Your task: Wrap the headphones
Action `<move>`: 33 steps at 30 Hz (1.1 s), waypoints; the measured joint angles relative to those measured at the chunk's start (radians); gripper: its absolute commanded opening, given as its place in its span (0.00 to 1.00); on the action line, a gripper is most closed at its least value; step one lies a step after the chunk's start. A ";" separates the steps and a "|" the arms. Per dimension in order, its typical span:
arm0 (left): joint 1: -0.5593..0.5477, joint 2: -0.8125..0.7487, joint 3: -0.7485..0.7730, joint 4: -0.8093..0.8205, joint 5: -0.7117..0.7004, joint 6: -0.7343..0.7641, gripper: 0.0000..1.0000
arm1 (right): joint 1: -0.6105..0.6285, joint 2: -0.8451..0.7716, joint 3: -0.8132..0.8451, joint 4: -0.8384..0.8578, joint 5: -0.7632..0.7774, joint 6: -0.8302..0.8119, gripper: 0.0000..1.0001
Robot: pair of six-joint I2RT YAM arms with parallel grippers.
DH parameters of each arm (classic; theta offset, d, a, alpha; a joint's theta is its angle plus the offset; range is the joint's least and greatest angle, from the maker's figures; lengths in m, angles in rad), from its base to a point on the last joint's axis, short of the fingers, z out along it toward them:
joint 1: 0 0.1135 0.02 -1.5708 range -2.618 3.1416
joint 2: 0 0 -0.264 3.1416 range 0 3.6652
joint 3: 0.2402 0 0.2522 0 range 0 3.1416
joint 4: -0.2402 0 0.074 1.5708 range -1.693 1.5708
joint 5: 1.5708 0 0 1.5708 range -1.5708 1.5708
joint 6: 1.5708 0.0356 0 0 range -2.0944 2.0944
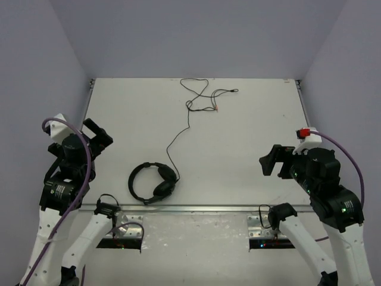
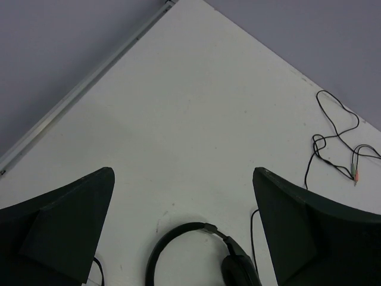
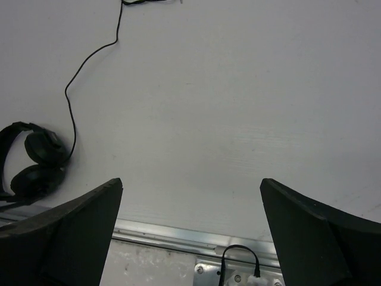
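Headphones [image 1: 153, 183] lie flat on tabletop [image 1: 256, 125], near front edge, left of centre, earcups side by side. Thin cable [image 1: 178, 134] unwound, trails from headphones toward far edge, ends in loose loops near its middle. Left gripper [image 1: 99, 136] over left edge, jaws wide apart, holding nothing. Right gripper [image 1: 271, 161] toward right edge, jaws wide apart, holding nothing.
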 measured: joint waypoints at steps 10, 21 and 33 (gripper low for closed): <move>0.000 0.226 -0.003 0.020 0.106 -0.039 1.00 | 0.000 -0.115 -0.162 0.173 -0.123 0.102 0.99; -0.007 0.551 -0.204 -0.031 0.249 -0.242 1.00 | 0.000 -0.089 -0.364 0.430 -0.357 0.278 0.99; -0.023 0.801 -0.285 -0.081 0.387 -0.276 0.79 | 0.000 -0.109 -0.413 0.497 -0.387 0.266 0.99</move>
